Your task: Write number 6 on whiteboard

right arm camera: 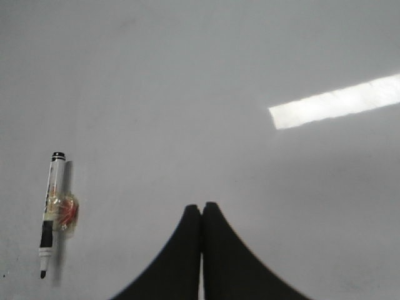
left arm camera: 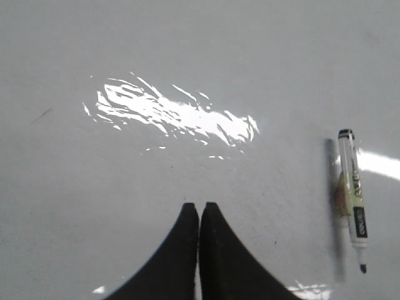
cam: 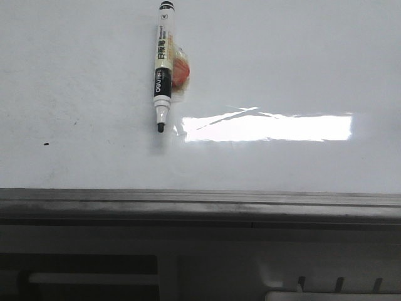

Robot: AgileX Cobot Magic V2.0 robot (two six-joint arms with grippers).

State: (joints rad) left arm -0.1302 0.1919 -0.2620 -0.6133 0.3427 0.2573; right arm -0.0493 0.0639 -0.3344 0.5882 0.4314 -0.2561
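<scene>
The whiteboard [cam: 288, 69] fills the front view, glossy white with a grey rim [cam: 200, 205] along its lower edge. No number 6 shows on it. An uncapped black-and-white marker [cam: 163, 66] lies on the board, tip toward the rim, with an orange-red clear lump stuck to its side. The marker [left arm camera: 353, 197] lies off to one side of my left gripper [left arm camera: 199, 207], which is shut and empty above bare board. My right gripper [right arm camera: 202, 208] is also shut on nothing, with the marker [right arm camera: 50, 212] well apart from it. Neither gripper shows in the front view.
A bright rectangular glare [cam: 266, 127] lies on the board beside the marker tip. A tiny black dot [cam: 46, 145] marks the board at left. Below the rim is the robot's grey base [cam: 200, 263].
</scene>
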